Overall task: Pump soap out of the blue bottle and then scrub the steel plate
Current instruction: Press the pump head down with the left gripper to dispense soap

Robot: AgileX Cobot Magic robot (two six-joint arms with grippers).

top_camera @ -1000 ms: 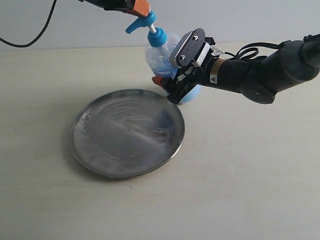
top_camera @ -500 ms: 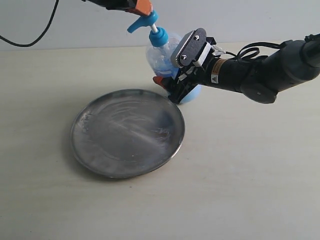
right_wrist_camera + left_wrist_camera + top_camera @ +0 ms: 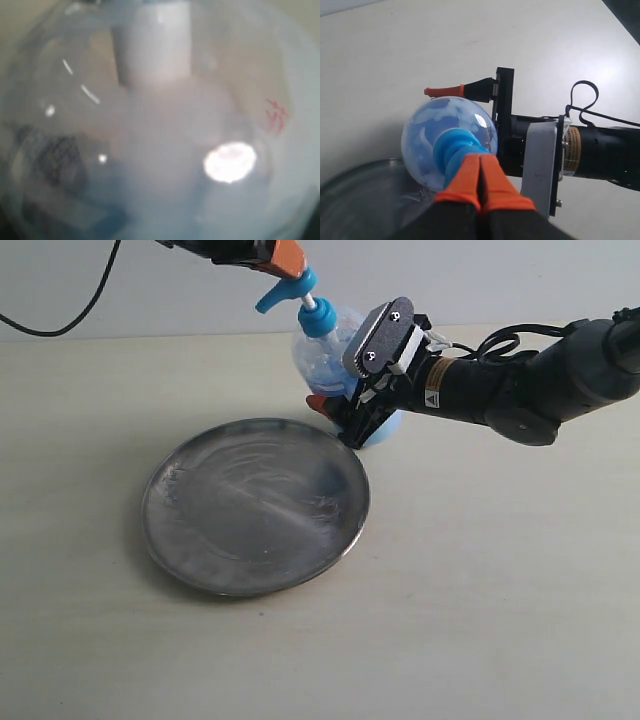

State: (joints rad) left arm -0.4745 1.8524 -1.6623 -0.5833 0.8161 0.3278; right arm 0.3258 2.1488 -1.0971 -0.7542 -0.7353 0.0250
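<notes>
Two grippers tend the blue bottle (image 3: pixel 320 358), standing just beyond the far right rim of the steel plate (image 3: pixel 200 575). The right gripper (image 3: pixel 338 418) clamps its belly. The left gripper (image 3: pixel 283 257), fingertips pressed together, rests on the pump head (image 3: pixel 290 287).

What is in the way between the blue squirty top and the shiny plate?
Nothing that shows. The left tool rests shut on the pump head of the blue bottle, the right tool grips its belly, and only open air lies between the spout and the steel plate.
</notes>
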